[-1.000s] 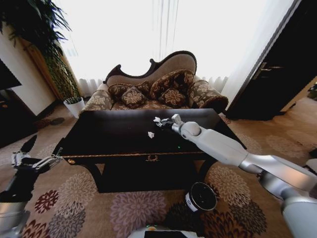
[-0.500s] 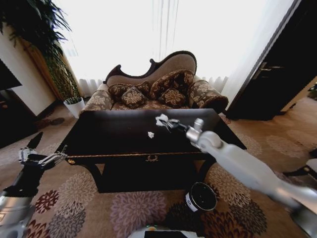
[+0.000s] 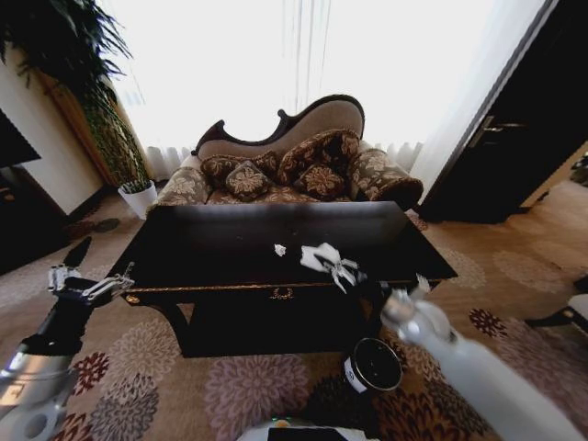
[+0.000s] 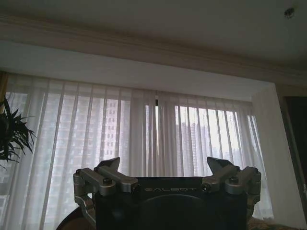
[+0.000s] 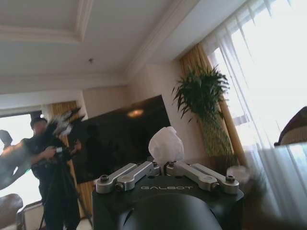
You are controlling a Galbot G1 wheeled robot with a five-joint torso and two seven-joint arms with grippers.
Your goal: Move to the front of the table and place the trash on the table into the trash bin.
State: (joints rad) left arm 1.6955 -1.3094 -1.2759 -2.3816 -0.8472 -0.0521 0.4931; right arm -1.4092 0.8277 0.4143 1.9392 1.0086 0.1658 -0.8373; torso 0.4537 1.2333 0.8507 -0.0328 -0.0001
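The glossy black table (image 3: 211,253) stands right in front of me. My right gripper (image 3: 336,268) hangs above the table's front right part, shut on a white paper ball (image 3: 320,255) of trash. The right wrist view shows that ball (image 5: 166,145) pinched between the closed fingers (image 5: 125,175). A second, smaller white paper ball (image 3: 279,249) lies on the tabletop near the middle. The round dark trash bin (image 3: 374,365) stands on the carpet below the table's front right corner. My left gripper (image 3: 89,287) is raised off the table's left end, open and holding nothing (image 4: 163,168).
A patterned sofa (image 3: 285,165) with cushions stands behind the table. A tall plant in a white pot (image 3: 138,195) is at the back left, and a dark door (image 3: 514,129) is on the right. Flowered carpet (image 3: 257,386) lies around the table.
My right arm has drawn back from the far side of the table toward its front right edge, carrying the paper ball. The left gripper has risen slightly.
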